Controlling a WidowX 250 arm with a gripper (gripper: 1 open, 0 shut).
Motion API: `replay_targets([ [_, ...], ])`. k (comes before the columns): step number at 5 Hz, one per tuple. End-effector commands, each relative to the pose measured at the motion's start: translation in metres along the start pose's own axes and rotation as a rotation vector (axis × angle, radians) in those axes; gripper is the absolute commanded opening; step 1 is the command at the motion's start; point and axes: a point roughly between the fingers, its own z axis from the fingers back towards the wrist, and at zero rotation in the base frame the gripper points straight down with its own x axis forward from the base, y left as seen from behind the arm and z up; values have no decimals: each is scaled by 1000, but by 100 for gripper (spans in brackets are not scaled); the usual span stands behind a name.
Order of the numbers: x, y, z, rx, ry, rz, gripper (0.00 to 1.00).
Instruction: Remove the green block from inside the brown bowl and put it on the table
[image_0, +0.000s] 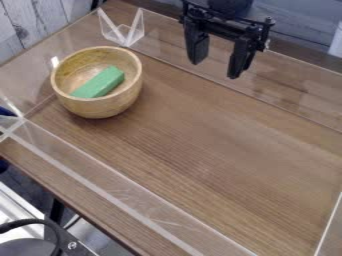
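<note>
Item one: the green block (98, 83), a small bright green rectangular bar with a matte face. We find it lying inside the brown bowl (96, 104), resting flat on the pale inner floor and set on a slant, one end toward the bowl's near-left wall and the other toward its far-right wall. It spans most of the inner width. Nothing touches it from above.

Item two: the brown bowl, round, light-brown wood, thick-walled, upright. We place it at the left of the table (214, 150), near the left clear wall (54, 150) and in front of the far-left corner.

Item three: the table, a brown wood-grain top with a glossy sheen, bordered by low clear plastic walls on the sides we can see. A clear corner brace (122, 27) stands at the far edge, just behind and to the right of the bowl.

Item four: the gripper (218, 58), black, pointing downward over the far part of the table, well apart from the bowl and to its right. We see its two fingers (239, 60) spread wide, with open space between them and nothing held. Its tips hang above the tabletop, which shows a faint reflection beneath them.
</note>
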Motion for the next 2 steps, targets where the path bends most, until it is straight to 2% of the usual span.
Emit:
replay_targets([
  [1,0,-4,-10,4,22,-21,100],
  [2,-14,6,-9,52,11,-50,100],
])
